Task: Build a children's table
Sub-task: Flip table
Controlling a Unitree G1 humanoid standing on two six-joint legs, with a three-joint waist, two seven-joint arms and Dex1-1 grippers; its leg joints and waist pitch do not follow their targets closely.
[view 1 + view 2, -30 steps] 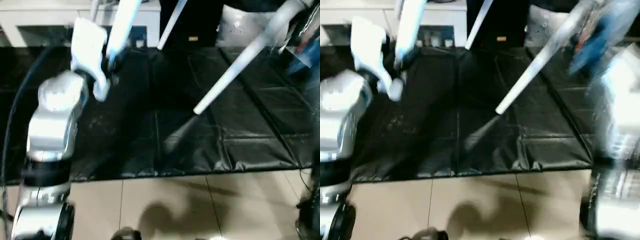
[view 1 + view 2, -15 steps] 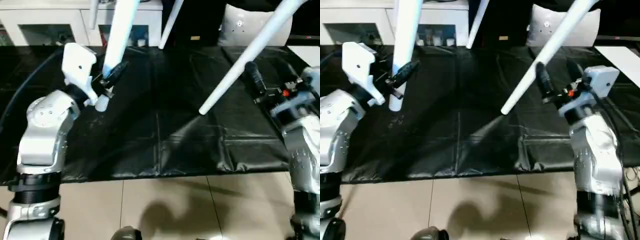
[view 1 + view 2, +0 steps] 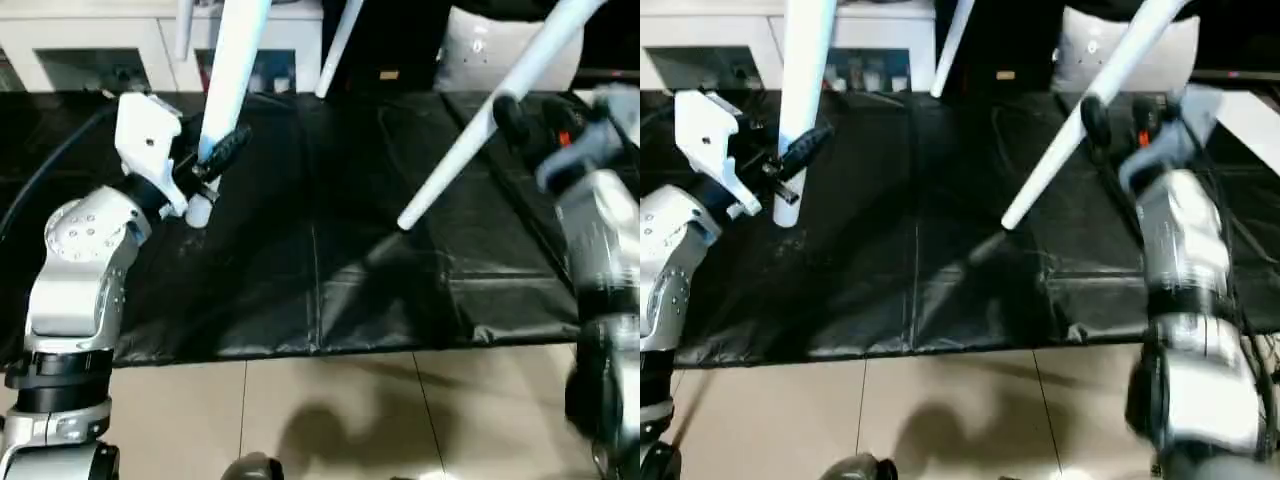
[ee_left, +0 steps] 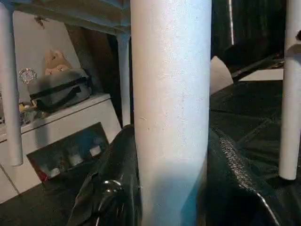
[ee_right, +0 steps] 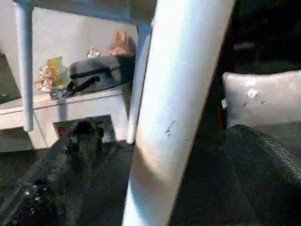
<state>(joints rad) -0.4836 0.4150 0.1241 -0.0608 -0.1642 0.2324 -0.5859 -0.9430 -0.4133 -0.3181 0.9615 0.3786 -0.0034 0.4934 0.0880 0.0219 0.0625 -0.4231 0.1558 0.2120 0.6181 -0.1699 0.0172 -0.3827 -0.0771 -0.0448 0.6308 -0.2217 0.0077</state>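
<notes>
Upper left: left gripper [image 3: 207, 163] is clamping the near-upright table leg [image 3: 229, 70] just above its foot. Upper right: right gripper [image 3: 1112, 117] is standing wide apart, just short of the slanted leg [image 3: 1080, 118]. Black mat [image 3: 330, 250] is lying beneath.

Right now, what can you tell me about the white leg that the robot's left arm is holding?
The leg is a smooth, round, plain white post that looks like plastic. It stands nearly upright, leaning a little, with its rounded lower end well above the black mat. The left end effector is shut on it near that lower end, one black finger on each side. Its top runs up out of the picture.
</notes>
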